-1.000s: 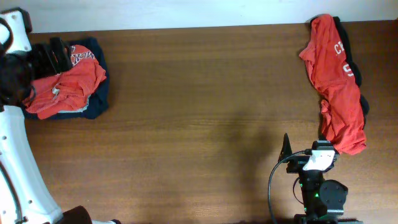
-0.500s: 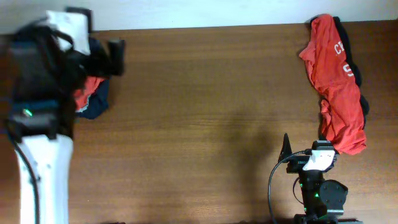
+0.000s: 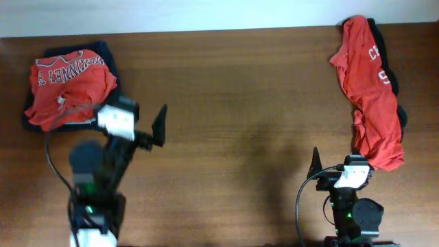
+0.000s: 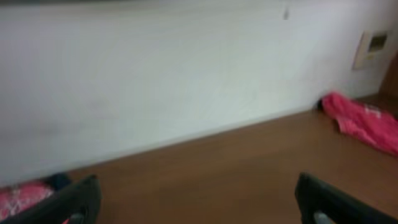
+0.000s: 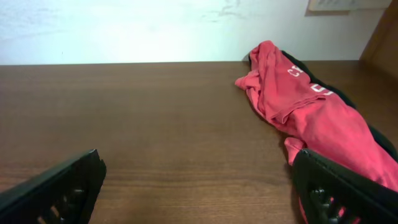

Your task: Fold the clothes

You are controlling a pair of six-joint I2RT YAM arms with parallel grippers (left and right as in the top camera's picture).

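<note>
Left end effector [image 4: 202,202] jaws wide, empty, just beside red T-shirt stack [image 3: 68,86] at far left of bench [image 3: 233,103]. Right end effector [image 5: 199,193] wide, empty, near-right; crumpled red T-shirt [image 3: 367,89] far right.

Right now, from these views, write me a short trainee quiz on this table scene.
1. True or false: the left gripper and the right gripper are both open and empty.
2. The red T-shirt on the right arm's side lies partly over: A) a dark garment, B) a white towel, C) a cardboard box.
3. How many separate heaps of clothes lie on the table?
Key: 1 true; 2 A; 3 two, counting the left heap.
</note>
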